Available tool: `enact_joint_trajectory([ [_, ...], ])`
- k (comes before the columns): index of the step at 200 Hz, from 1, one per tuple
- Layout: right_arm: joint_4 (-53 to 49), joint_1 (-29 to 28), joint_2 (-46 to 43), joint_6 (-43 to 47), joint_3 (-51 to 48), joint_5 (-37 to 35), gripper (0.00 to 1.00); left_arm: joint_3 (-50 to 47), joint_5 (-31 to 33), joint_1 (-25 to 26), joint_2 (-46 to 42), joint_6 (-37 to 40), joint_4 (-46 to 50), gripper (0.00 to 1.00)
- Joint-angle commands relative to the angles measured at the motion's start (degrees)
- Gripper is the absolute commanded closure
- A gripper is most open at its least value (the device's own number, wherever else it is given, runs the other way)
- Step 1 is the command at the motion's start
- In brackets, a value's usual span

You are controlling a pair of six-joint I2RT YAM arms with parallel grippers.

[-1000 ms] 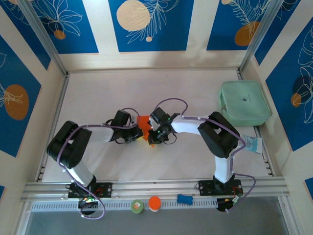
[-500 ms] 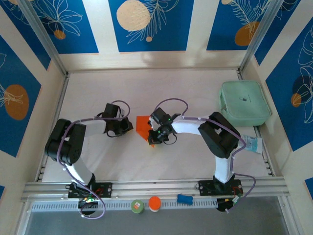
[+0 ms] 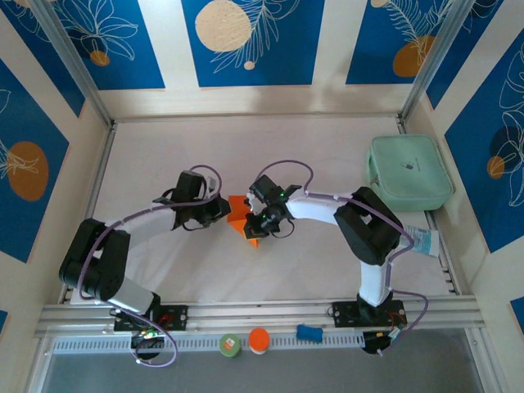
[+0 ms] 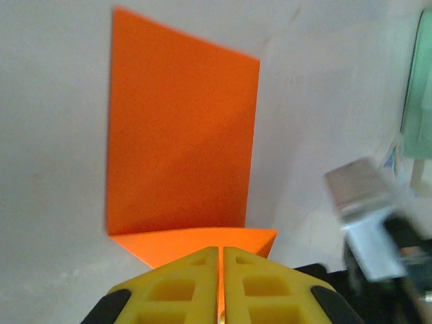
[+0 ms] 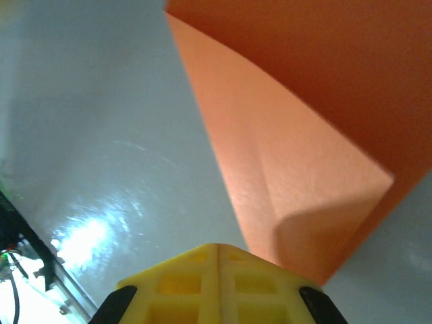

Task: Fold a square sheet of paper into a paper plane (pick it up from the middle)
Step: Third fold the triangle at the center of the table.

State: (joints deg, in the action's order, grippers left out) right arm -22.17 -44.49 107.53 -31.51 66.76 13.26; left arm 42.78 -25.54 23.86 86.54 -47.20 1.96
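Note:
The orange square sheet of paper [image 3: 240, 208] lies partly folded at the table's middle, between both grippers. In the left wrist view the sheet of paper [image 4: 182, 135] shows a flat panel and a folded flap nearest the fingers. My left gripper [image 3: 221, 211] [image 4: 221, 251] is shut, its tips hovering at the sheet's left edge over that flap. My right gripper [image 3: 260, 223] [image 5: 217, 248] is shut, its tips at the sheet's right side. There, the sheet of paper [image 5: 304, 135] shows a raised, creased flap just ahead of them.
A mint-green case [image 3: 409, 170] sits at the back right, with a small printed packet [image 3: 422, 239] in front of it. On the front rail rest a greenish disc [image 3: 229, 345], an orange disc [image 3: 259, 339] and a blue piece [image 3: 309, 332]. The right arm's wrist [image 4: 371, 216] looms blurred beside the sheet.
The left gripper pulled away leftward from the sheet, then came back to its left edge. The right gripper stayed on the sheet, edging slightly up.

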Motion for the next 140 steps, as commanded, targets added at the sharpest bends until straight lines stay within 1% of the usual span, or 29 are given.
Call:
enact_joint_trajectory([
  [1,-1.54,0.4,-2.43,0.79,2.05,1.79,0.97,-0.86,-1.97,1.76,2.31,-2.48,-2.93,0.9],
  [54,-3.34,0.21,1.07,-0.2,2.89,-1.65,0.97,-1.85,-2.59,4.65,7.19,-5.21,-7.88,0.92],
  [84,-3.85,0.2,1.98,0.0,3.03,-2.55,0.98,-1.48,-2.1,5.13,10.43,-5.95,-8.76,0.93],
  [115,-3.78,-0.06,2.77,1.19,2.41,-0.61,0.98,-1.34,-0.93,5.23,12.31,-7.19,-8.06,0.94],
  [140,-3.62,-0.25,2.85,1.24,0.95,-0.6,0.98,-0.77,0.75,5.23,13.09,-7.2,-4.33,0.95],
])
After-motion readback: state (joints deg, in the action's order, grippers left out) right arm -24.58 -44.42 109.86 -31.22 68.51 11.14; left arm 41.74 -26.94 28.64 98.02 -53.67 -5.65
